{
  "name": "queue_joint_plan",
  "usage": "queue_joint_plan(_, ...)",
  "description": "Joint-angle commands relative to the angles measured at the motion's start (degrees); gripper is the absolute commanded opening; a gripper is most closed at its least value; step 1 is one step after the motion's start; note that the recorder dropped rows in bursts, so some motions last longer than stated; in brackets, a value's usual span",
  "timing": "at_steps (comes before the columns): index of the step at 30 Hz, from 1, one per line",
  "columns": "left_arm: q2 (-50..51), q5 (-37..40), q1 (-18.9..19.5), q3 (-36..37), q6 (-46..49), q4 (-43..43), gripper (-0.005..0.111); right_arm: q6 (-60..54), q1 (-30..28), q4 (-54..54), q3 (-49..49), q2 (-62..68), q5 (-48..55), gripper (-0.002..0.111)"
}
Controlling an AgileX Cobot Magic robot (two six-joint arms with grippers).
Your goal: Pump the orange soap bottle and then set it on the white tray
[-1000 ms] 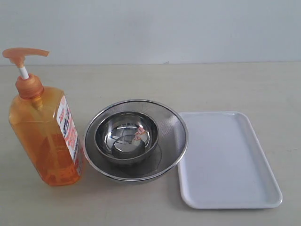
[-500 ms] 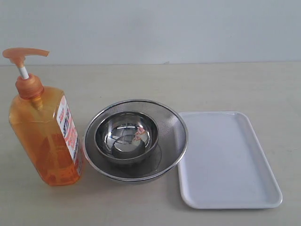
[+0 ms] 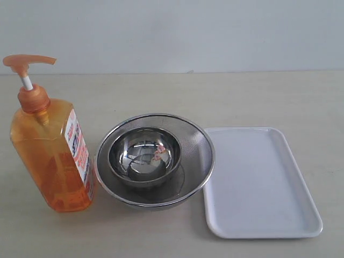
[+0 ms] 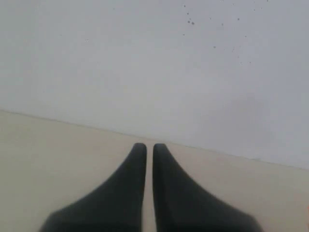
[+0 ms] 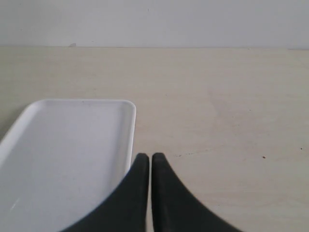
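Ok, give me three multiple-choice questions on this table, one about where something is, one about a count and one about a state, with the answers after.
1. In the exterior view, what stands between the orange soap bottle and the white tray?
A. the steel bowls
B. a sponge
C. a cup

2. How many round steel bowls are there?
A. one
B. two
C. four

3. The bottle's pump head is:
A. pressed fully down
B. raised
C. missing

Answers:
1 A, the bowls sit in the middle, with the bottle to their left and the tray to their right.
2 B, a smaller bowl rests inside a larger bowl.
3 B, the white stem shows below the head.
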Motion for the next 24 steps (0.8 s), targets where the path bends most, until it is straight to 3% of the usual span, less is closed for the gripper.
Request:
queue_joint_plan(1,0.6,2.8,0.1,-0.5,0.0,-0.7,0.005,-0.2,0.1,-0.1,0.0,-0.3,-0.6,0.0)
queue_joint_plan(11,7.8,9.5,0.1,-0.7,6.4,1.0,0.005,-0.2,0.1,-0.1,0.0,-0.3,-0.6,0.0)
queue_joint_plan(15,5.7,22.2,0.1,-4.2,10.8,1.0,0.005,-0.2,0.1,-0.1,0.0,-0.3,-0.6,0.0)
queue_joint_plan(19,1.7,34.5,0.1,-7.6,21.5,1.0,0.005,-0.2,0.1,-0.1,0.0,-0.3,-0.6,0.0)
queue_joint_plan(22,-1.6,40.2,0.1,-9.9,29.9,1.0,0.005,-0.2,0.1,-0.1,0.0,-0.3,-0.6,0.0)
queue_joint_plan(24,-3.1,41.4,0.1,-10.5,27.4,-0.1,0.005,-0.2,0.1,-0.1,0.0,-0.3,-0.6,0.0)
